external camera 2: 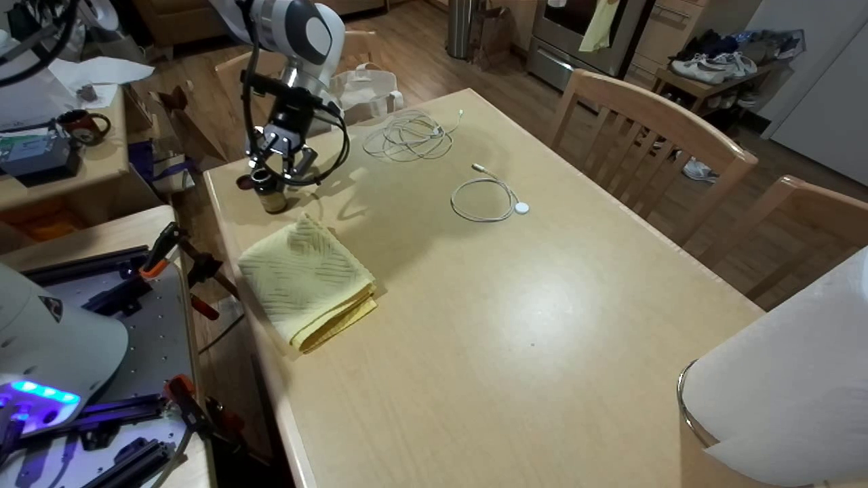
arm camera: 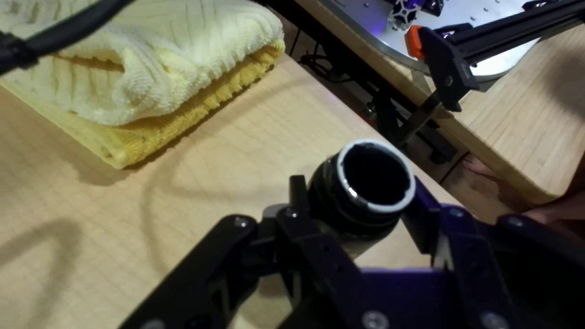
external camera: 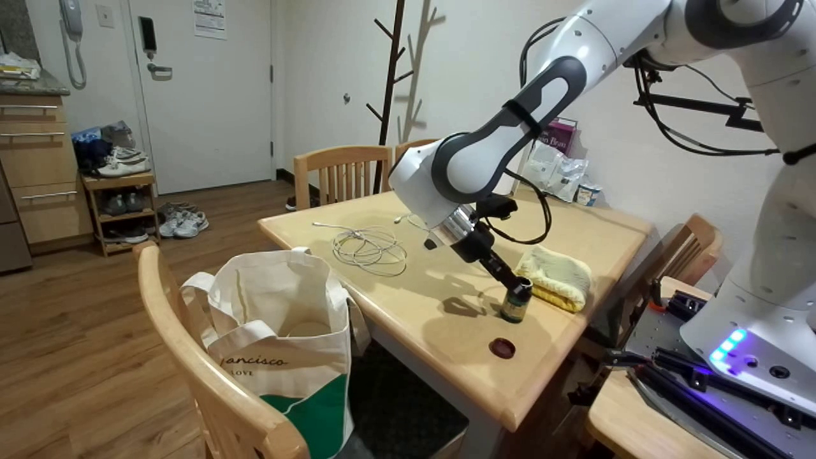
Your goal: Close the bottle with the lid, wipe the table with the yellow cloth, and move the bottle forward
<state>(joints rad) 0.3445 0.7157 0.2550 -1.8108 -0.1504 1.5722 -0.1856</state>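
The small dark glass bottle stands near the table's robot-side corner, its mouth uncovered. It also shows in an exterior view and the wrist view. My gripper has a finger on each side of the bottle's upper part, and both fingers appear to touch it. The gripper also shows in both exterior views. The dark red lid lies on the table beside the bottle, partly visible in an exterior view. The folded yellow cloth lies close by, also in view.
A coiled cable and a small charging cable lie on the table. A paper roll stands at another edge. A tote bag sits on a chair. A clamp is beyond the table edge.
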